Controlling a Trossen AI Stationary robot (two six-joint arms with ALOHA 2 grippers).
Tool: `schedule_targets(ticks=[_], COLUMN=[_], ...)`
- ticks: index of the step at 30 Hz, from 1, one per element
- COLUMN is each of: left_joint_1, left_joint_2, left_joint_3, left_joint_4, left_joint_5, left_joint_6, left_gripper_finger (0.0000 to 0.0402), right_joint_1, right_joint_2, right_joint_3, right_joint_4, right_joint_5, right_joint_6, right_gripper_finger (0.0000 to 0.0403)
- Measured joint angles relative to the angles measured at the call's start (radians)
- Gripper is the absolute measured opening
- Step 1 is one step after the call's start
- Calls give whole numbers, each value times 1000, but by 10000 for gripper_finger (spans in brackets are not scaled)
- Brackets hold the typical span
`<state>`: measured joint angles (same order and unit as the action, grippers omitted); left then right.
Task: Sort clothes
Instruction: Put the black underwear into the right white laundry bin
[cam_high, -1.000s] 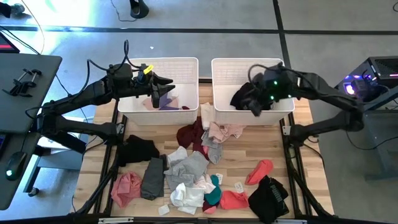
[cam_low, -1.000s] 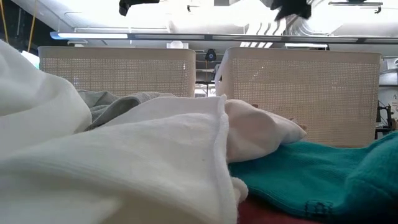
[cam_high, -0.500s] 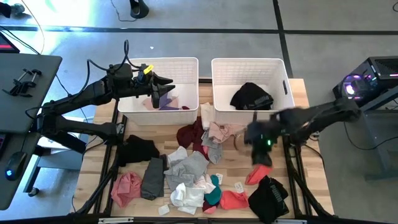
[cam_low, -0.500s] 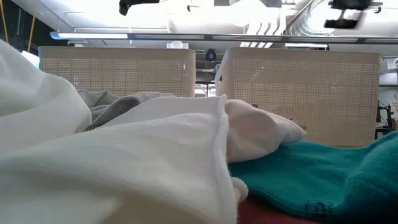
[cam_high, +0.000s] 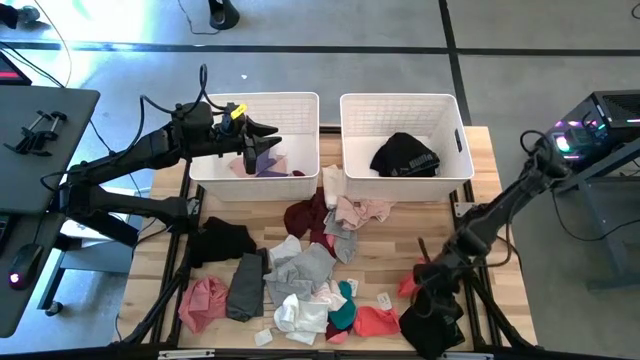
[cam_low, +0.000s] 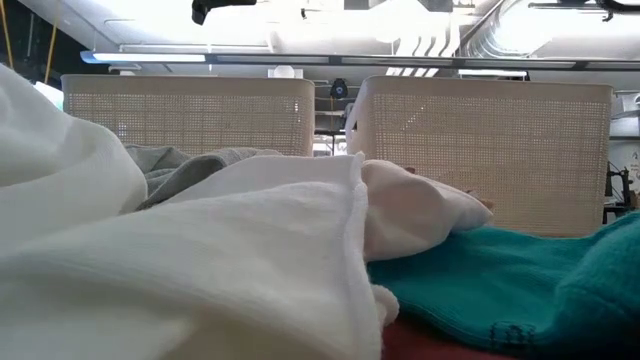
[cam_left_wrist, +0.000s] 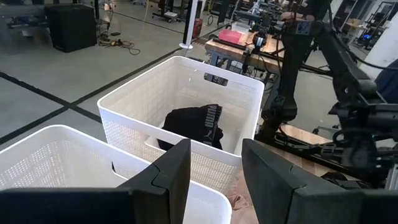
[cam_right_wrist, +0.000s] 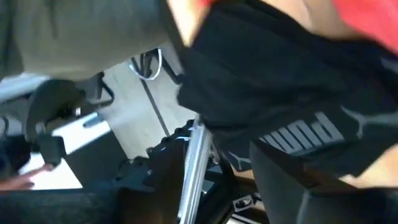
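Right gripper (cam_high: 432, 288), fingers apart, hangs over the black garment (cam_high: 433, 318) to take it; left gripper (cam_high: 268, 141) waits above the left basket (cam_high: 300, 100), fingers apart, empty

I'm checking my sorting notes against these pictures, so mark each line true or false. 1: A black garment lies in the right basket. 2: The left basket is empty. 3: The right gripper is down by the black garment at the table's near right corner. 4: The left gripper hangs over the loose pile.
1. True: black garment, right basket.
2. False: the left basket holds pink and lavender pieces.
3. True: right gripper, corner black garment.
4. False: the left gripper hangs over the left basket.
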<state>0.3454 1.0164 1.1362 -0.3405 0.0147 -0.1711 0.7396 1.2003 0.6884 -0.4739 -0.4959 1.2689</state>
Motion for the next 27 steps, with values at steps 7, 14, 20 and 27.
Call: schedule_targets(ticks=[7,14,20,27], left_joint_1=[0,0,0,0], left_joint_2=[0,0,0,0], left_joint_3=[0,0,0,0], left_joint_4=[-5,-9,-8,-7], left_joint_5=[0,0,0,-4], left_joint_6=[0,0,0,0], left_gripper_finger=[131,131,131,131], right_joint_1=[34,82,140,154], right_joint_2=[7,138,300,464], right_joint_3=[-49,-49,-18,37], right_joint_4=[45,59,65,64], right_joint_5=[67,115,76,14], right_joint_6=[120,198,253,359], right_gripper_finger=[261,273,243,158])
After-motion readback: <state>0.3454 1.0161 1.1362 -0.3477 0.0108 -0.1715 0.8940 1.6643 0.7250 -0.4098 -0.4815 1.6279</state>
